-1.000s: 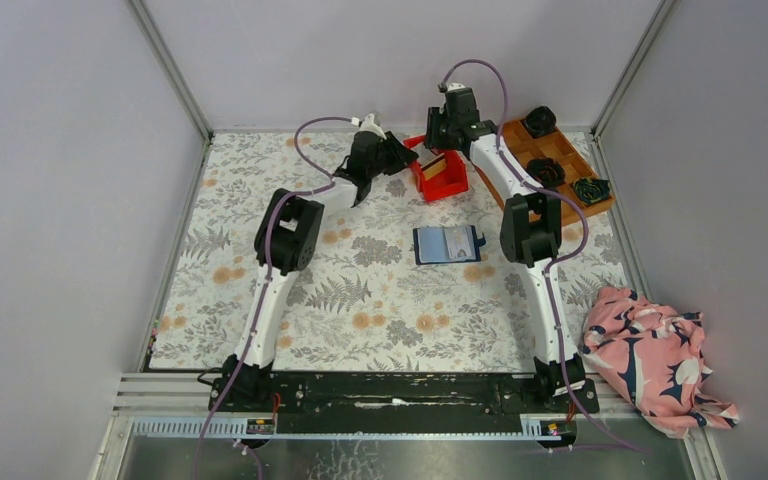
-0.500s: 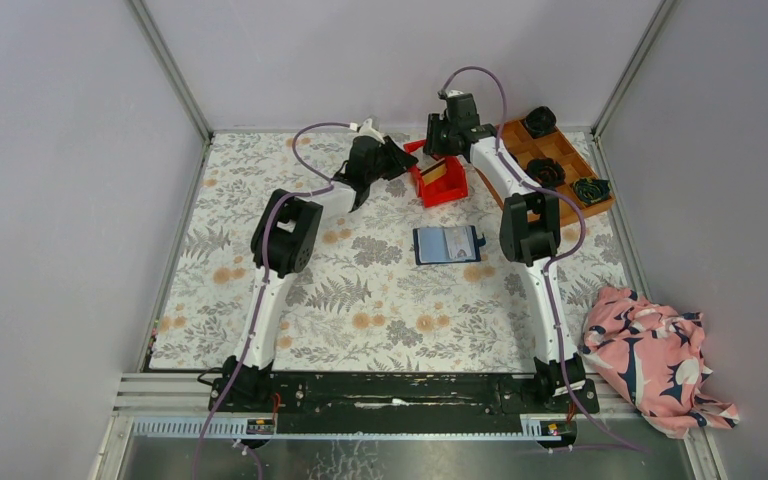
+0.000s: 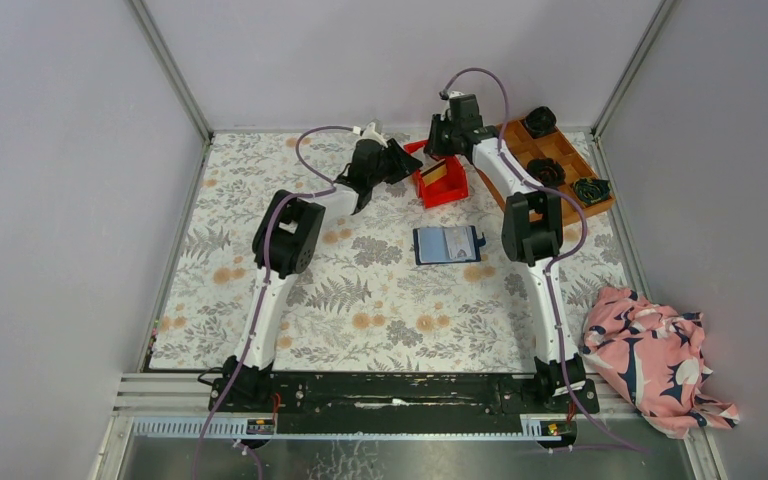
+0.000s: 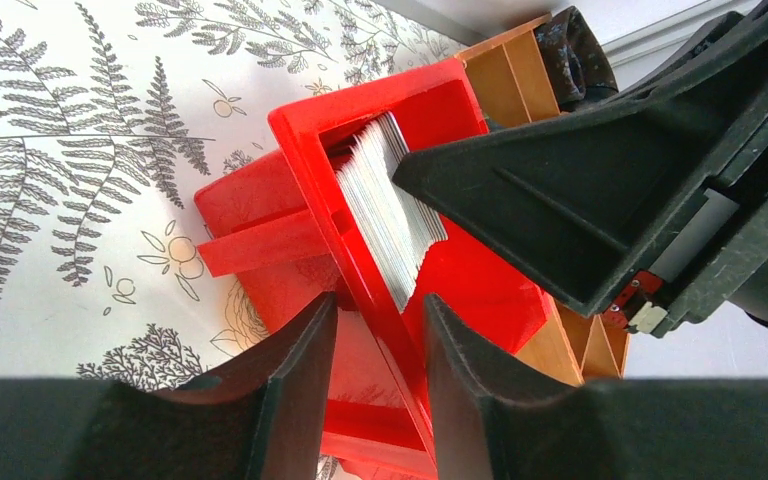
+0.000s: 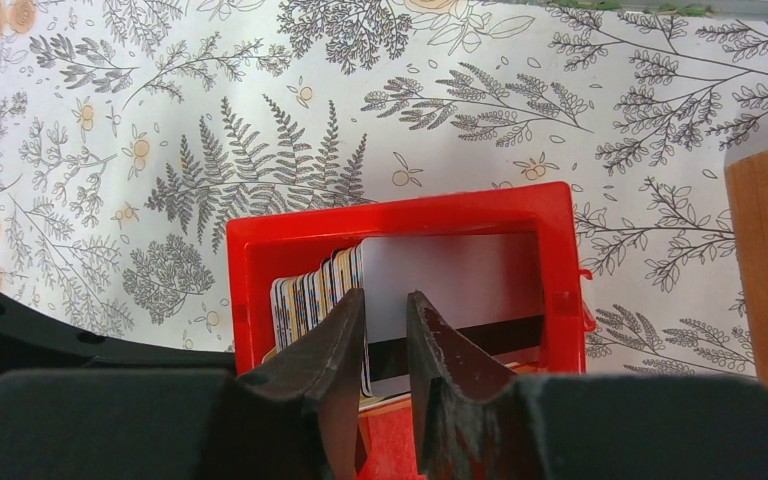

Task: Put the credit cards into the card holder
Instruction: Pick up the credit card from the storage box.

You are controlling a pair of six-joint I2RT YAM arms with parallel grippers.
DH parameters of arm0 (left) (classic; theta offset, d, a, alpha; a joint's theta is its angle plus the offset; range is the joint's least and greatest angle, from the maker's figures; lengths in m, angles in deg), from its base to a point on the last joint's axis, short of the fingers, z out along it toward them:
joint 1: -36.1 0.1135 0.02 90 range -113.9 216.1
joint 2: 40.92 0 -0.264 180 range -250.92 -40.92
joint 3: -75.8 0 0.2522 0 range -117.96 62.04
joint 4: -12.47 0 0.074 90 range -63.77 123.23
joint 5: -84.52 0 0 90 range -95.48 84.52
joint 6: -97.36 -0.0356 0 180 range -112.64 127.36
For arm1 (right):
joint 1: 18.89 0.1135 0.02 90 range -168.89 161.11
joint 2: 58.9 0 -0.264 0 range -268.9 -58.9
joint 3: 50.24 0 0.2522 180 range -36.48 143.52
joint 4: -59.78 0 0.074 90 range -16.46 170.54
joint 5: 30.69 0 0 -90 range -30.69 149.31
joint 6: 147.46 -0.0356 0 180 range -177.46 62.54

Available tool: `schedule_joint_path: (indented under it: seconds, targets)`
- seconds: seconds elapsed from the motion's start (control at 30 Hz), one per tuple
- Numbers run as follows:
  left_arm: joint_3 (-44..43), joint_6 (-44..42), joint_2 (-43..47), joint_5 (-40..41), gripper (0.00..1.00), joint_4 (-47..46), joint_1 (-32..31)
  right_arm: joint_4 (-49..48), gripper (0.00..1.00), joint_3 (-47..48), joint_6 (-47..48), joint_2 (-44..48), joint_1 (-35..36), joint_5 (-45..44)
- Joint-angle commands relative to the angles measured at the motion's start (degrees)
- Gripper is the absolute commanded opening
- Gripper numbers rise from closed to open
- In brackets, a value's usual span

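A stack of credit cards point(image 5: 310, 290) stands on edge in a red bin point(image 5: 400, 220). A white card with a black stripe point(image 5: 460, 275) leans at the stack's right. A tan card point(image 3: 433, 170) shows in the bin point(image 3: 442, 190) from above. My right gripper point(image 5: 385, 297) hangs just over the cards, jaws a narrow gap apart, nothing between them. My left gripper point(image 4: 378, 302) straddles the bin's wall point(image 4: 310, 140) with its jaws opening; the cards' edges point(image 4: 390, 215) show beyond. The navy card holder point(image 3: 447, 244) lies open mid-table, apart from both grippers point(image 3: 407, 160) point(image 3: 442, 150).
A wooden grid tray point(image 3: 560, 150) with dark rolled bundles point(image 3: 545, 120) stands right of the bin, close to the right arm. A pink patterned cloth point(image 3: 655, 360) lies off the mat at the near right. Walls close in the back and sides.
The red bin has turned and shifted slightly with the left gripper on it. The right gripper has moved a little down over the cards.
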Motion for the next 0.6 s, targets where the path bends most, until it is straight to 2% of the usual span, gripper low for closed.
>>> schedule_joint_path:
  seconds: [0.0, 0.57]
  targets:
    - [0.3, -0.1, 2.1, -1.4, 0.44, 1.4, -0.8, 1.3, 0.27, -2.8, -1.1, 3.0, 0.3, 3.2]
    - [0.0, -0.1, 3.7, -0.8, 0.45, 2.2, -1.0, -0.2, 0.26, -6.4, -2.5, 8.1, 0.4, 5.0]
